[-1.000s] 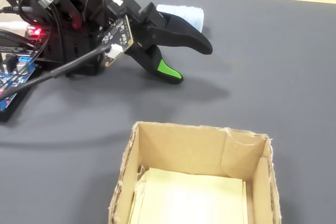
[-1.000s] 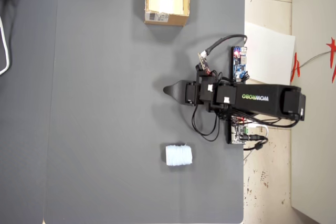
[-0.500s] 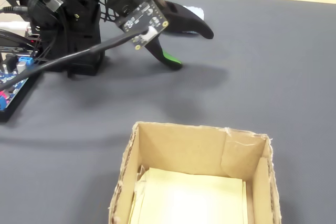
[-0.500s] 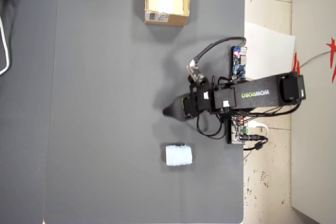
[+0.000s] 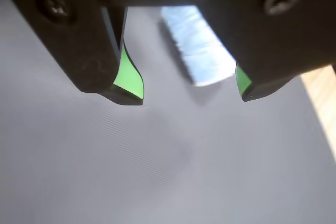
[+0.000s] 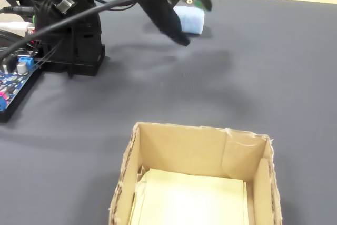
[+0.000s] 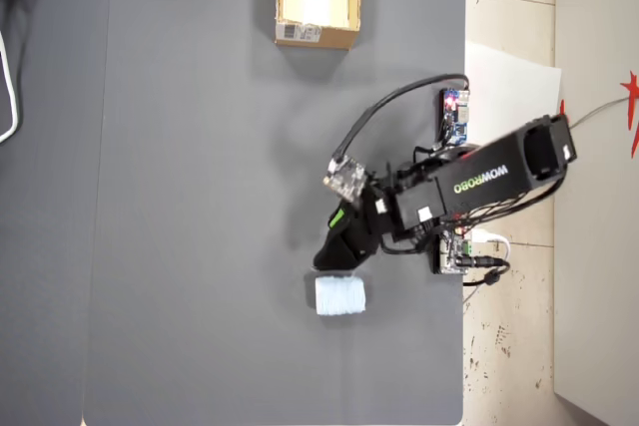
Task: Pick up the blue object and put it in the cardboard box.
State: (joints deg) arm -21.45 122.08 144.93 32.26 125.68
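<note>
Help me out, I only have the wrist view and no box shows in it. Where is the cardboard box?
Observer: In the overhead view the cardboard box sits at the top edge of the mat, far from the gripper.
Operator: And the blue object?
Observer: The blue object lies just below the gripper in that view, on the side of the arm away from the box.
Operator: Is the box empty?
Observer: The fixed view shows only a pale yellow sheet on its floor.
</note>
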